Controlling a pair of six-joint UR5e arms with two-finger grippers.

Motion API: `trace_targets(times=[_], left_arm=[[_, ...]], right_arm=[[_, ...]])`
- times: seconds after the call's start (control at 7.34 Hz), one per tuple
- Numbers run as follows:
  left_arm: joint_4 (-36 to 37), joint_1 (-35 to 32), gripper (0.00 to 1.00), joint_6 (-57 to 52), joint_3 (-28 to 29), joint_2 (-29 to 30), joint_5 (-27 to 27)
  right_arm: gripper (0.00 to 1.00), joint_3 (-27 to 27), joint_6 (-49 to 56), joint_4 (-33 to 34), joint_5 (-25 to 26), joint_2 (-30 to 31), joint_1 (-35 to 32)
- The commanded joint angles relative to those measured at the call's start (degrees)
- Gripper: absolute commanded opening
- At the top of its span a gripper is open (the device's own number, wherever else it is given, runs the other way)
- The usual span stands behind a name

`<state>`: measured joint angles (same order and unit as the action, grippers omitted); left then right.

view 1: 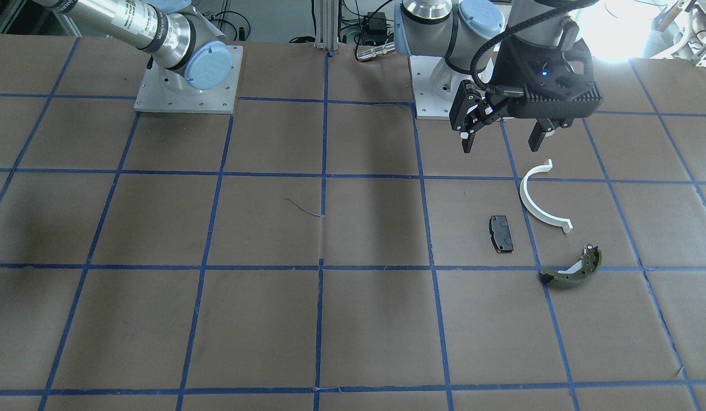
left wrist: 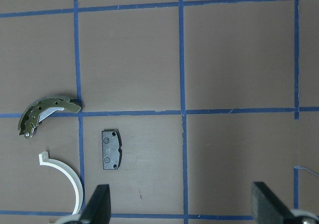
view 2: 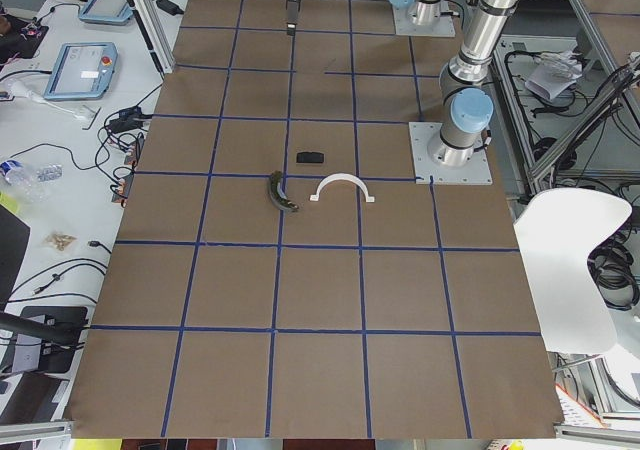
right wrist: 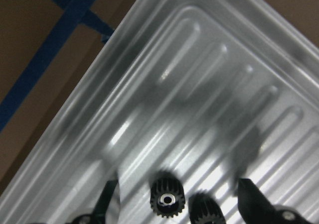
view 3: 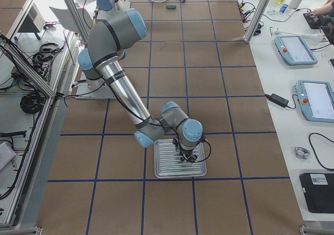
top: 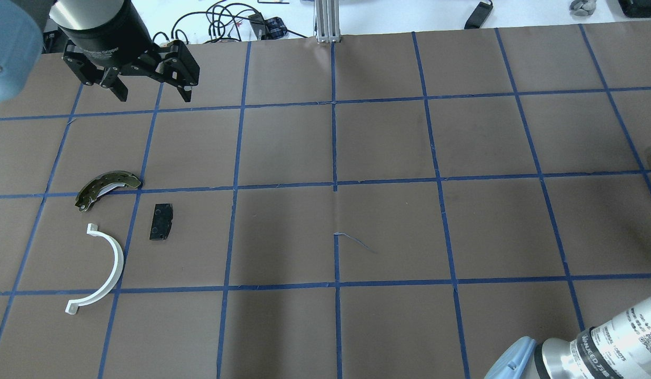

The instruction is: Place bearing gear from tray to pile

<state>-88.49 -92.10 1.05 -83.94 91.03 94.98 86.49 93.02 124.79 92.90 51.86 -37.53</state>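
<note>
Two small black bearing gears, one [right wrist: 167, 200] beside the other [right wrist: 207, 209], lie in the ribbed metal tray [right wrist: 199, 84]. My right gripper [right wrist: 175, 186] is open just above them, a finger on each side and apart from both. The exterior right view shows it low over the tray [view 3: 167, 151]. The pile lies on the table: a black pad [top: 161, 221], a white half-ring arc [top: 112, 268] and an olive-green shoe [top: 107, 188]. My left gripper [top: 154, 97] hangs open and empty high over the table beside the pile, which also shows in the left wrist view [left wrist: 111, 149].
Brown paper with a blue tape grid covers the table [view 1: 330, 228]. The left arm's base plate [view 1: 438, 91] and the right arm's base plate [view 1: 187, 85] stand at the robot's edge. Cables and tablets lie beyond the far edge [view 3: 302, 52].
</note>
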Motion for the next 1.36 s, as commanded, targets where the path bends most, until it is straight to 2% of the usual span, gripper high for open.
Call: trace_targets(times=[0.0, 0.27, 0.41, 0.54, 0.68, 1.23], left_arm=[[0.0, 0.0, 1.00, -0.1, 0.0, -0.1, 0.0], [0.0, 0.0, 1.00, 0.0, -0.1, -0.1, 0.3], [0.2, 0.0, 1.00, 0.0, 0.1, 0.2, 0.1], [0.3, -0.2, 1.00, 0.1, 0.1, 0.5, 0.0], [0.3, -0.3, 1.00, 0.0, 0.1, 0.3, 0.0], [0.3, -0.3, 1.00, -0.1, 0.0, -0.1, 0.2]], right_arm=[[0.59, 0.0, -0.1, 0.0, 0.0, 0.0, 0.0], [0.52, 0.0, -0.1, -0.1, -0.1, 0.0, 0.0], [0.51, 0.0, -0.2, -0.1, -0.1, 0.0, -0.1], [0.44, 0.0, -0.3, -0.2, -0.1, 0.1, -0.1], [0.41, 0.0, -0.4, -0.2, -0.1, 0.1, -0.1], [0.42, -0.1, -0.6, -0.2, -0.4, 0.3, -0.4]])
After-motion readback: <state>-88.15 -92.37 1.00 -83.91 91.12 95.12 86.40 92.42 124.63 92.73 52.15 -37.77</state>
